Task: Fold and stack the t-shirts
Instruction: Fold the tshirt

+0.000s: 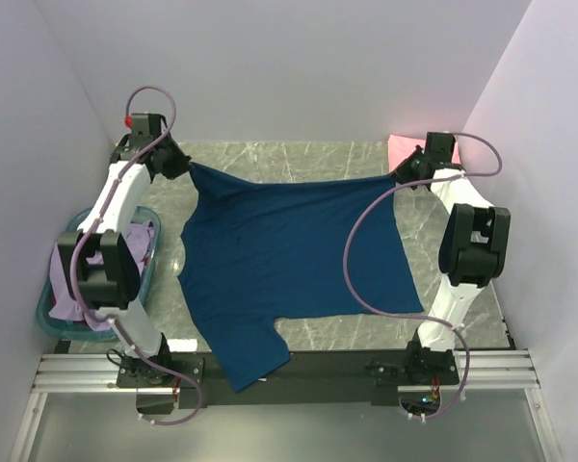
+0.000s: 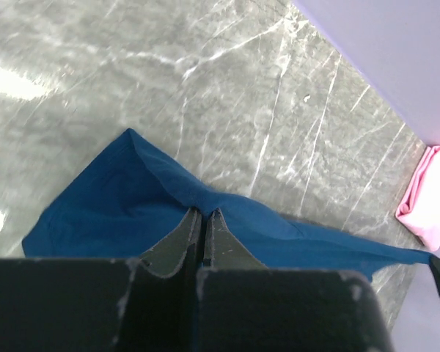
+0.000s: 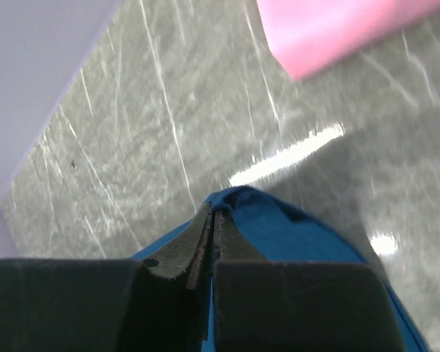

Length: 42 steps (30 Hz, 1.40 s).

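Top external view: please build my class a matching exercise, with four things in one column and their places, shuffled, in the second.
Things
1. navy t-shirt
2. pink t-shirt
3. lavender t-shirt
4. teal basket

Places
A. far right corner of the table
B. left edge of the table
C. inside the basket
D. stretched between the left gripper and the right gripper

Pairs: 1-D, 2-A, 3-C, 4-B
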Tool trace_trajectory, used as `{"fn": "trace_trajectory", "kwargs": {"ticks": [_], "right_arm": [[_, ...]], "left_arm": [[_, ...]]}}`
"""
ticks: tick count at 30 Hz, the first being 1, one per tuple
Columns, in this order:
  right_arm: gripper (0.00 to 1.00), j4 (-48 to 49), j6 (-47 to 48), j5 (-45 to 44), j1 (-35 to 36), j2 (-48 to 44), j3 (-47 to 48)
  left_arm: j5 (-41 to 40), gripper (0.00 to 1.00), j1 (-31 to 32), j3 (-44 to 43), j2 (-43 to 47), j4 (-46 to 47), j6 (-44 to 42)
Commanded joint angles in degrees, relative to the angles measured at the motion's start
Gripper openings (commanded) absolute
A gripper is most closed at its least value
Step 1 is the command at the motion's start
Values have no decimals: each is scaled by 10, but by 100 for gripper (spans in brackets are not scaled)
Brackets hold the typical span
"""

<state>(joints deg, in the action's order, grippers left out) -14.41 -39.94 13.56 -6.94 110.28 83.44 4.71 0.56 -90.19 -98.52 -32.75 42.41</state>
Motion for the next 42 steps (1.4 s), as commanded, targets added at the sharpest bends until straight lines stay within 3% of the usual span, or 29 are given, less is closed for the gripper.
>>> {"fn": "trace_trajectory", "kwargs": {"ticks": [1, 8, 15, 42], "right_arm": [[0, -2, 49, -16, 0, 26, 54], [0, -32, 81, -12, 2, 92, 130], [0, -45, 82, -6, 2, 94, 135], [0, -121, 98, -66, 2, -84, -38]], "left_arm": [[25, 1, -4, -47, -38, 55, -18], [57, 1, -4, -105, -123, 55, -35], [72, 1, -4, -95, -114, 33, -8], [73, 3, -4, 219, 219, -44, 68]]}}
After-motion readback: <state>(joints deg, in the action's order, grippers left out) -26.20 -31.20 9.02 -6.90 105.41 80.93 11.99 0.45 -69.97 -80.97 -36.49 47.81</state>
